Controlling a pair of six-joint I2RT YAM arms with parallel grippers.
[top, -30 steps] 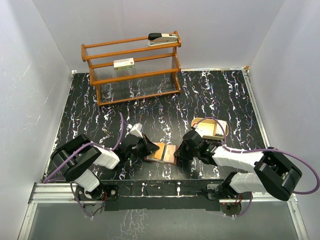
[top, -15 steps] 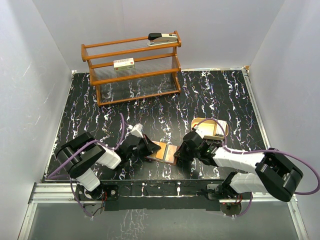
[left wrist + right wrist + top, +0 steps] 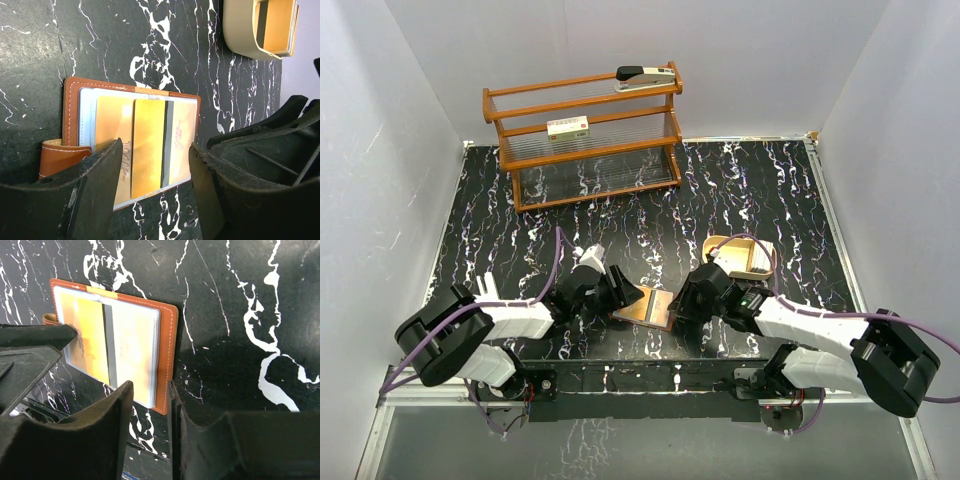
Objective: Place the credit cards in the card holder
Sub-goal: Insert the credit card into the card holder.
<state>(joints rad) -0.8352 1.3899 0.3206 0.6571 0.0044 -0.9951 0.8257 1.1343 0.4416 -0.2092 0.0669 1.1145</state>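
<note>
Now, the card holder point(image 3: 645, 305) first: brown leather with pale stitching round the rim, spread open and flat, inner side up, lying between the left gripper point(image 3: 618, 290) and the right gripper point(image 3: 680, 303), with the tips of both at its opposite ends. On the inner face, behind a clear plastic window, one of the credit cards point(image 3: 150, 147), golden in the wrist views, with a dark stripe down one long side. Beside it, a paler orange face with embossed marks too faint to read. Just off one finger point(image 3: 95, 190) of the left gripper, a rolled leather snap tab point(image 3: 62, 156). Left gripper released: jaws wide apart, straddling the card from above, clamping nothing. Right gripper released too, though only narrowly parted, with the holder's near stitched corner in the gap and marbled tabletop showing between the fingers. Ahead of the left gripper, well past the holder, a shallow tan tray point(image 3: 240, 35) with another card point(image 3: 277, 25) inside. Underneath everything, a black table point(image 3: 740, 190) veined with white. Far beyond both grippers, near the back wall, a wooden rack point(image 3: 585, 150) with a stapler point(image 3: 645, 75) on top and a small white box point(image 3: 568, 127) with a red label one shelf lower. Plain white walls point(image 3: 620, 40) on three sides.
</note>
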